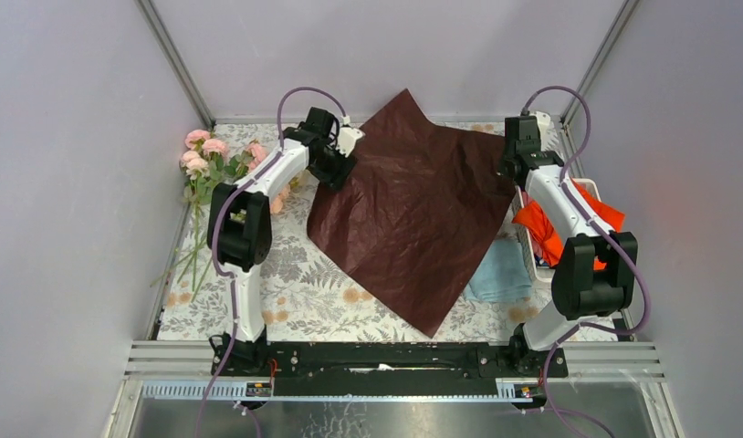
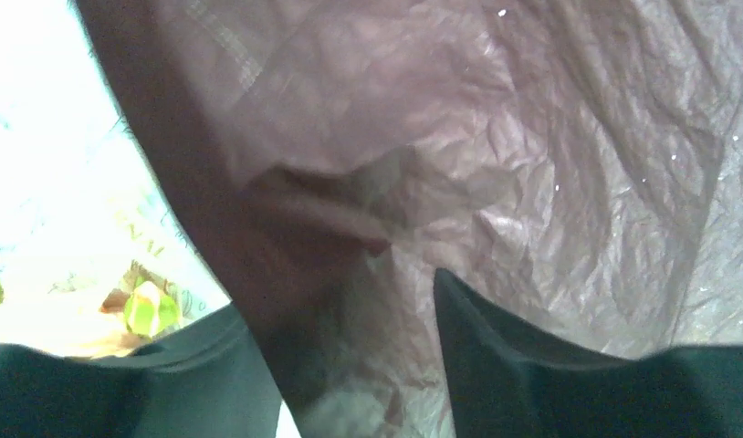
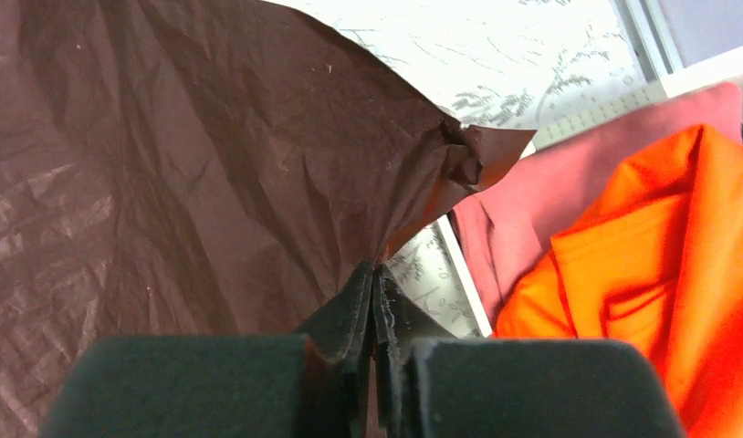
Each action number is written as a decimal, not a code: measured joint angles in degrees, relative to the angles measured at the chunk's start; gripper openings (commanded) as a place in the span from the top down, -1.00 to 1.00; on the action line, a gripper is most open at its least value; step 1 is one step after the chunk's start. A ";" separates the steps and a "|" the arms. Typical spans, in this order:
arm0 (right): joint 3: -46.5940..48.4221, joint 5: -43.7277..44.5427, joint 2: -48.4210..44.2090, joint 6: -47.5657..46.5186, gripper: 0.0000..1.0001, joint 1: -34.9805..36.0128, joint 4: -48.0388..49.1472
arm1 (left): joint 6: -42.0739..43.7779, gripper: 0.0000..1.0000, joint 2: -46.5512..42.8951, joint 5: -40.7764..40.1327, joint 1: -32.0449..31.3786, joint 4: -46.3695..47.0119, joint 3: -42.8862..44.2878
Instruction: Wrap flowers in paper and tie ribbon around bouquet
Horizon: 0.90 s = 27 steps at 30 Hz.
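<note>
our right gripper (image 3: 375,283) is pinched shut on the right corner of the paper (image 3: 167,164), that arm reaching far forward. our left gripper (image 2: 340,306), elbow raised, wrist bent down at the sheet's left edge, stands parted around it. the flowers (image 1: 208,160) lie far left.

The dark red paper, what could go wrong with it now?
The right tool pinches just a crumpled edge of the paper, so a tug might tear it. The left tool is open against the paper, so that side may slip and fold. The left arm could also bump the flowers.
</note>
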 measured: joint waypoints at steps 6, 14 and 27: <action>-0.24 3.61 0.07 -1.55 -0.21 0.00 -1.42 | 1.75 -0.74 -2.99 -3.58 1.31 -1.29 0.11; 11.76 10.60 3.52 -5.33 -0.31 0.09 -6.75 | 4.72 -0.69 -17.00 -4.74 13.84 -3.39 -3.02; 10.43 -1.55 6.12 -7.91 -0.21 15.56 -5.44 | 7.96 0.44 -21.16 -5.07 37.90 -6.75 -20.35</action>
